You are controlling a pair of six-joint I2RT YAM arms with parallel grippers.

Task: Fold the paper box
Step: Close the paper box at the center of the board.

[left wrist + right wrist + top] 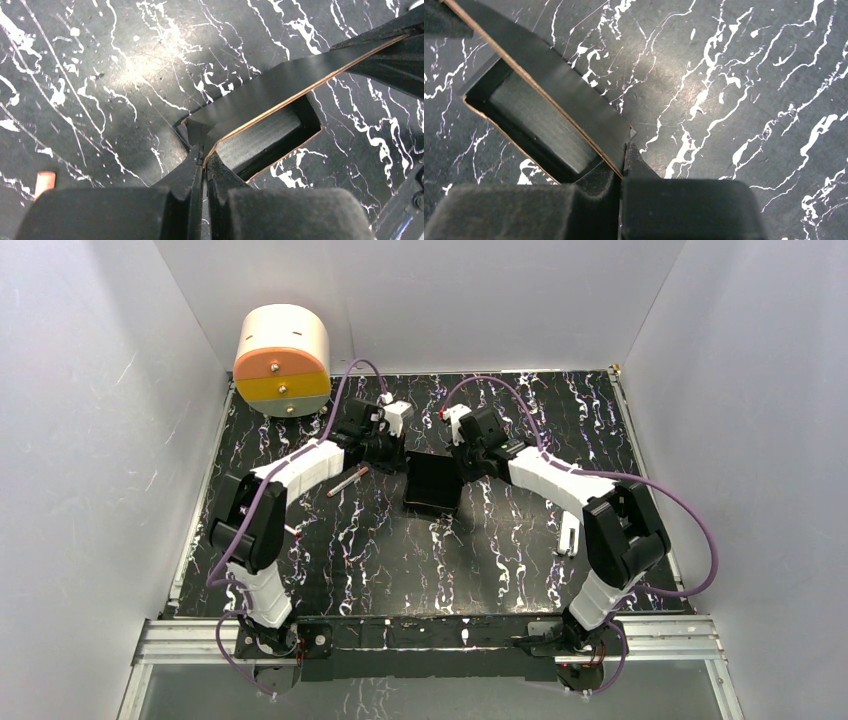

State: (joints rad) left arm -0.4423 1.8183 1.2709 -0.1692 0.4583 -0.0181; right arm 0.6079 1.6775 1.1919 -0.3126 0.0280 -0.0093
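The paper box (432,485), a matte black thin-card piece with creases and flaps, sits just above the middle of the top view on the black white-veined marbled surface (350,560), between your two arms. It looks partly formed to me. Both wrist views show a hollow rectangular body with upright walls and a grey inner floor. A long flap with a brown cut edge rises from one side and is not closed over the opening. I judge that the walls are up and that the flap, with any tuck-in, is left to do.

Your left tool (204,160) is clamped on the near corner of that flap, jaws together on the card. Your right tool (624,160) is pinched shut on the opposite end of the same flap.

The top view shows how both arms meet the box from the left and right of the frame. It also shows a cream and orange round drum (283,360) at upper left and a thin pinkish-tan rod (347,481) beside the left arm. But there the box is only a dark patch. The wrist views alone show the cavity, the raw edge and each pinch. In the left wrist view, the other tool holds the flap at upper right.
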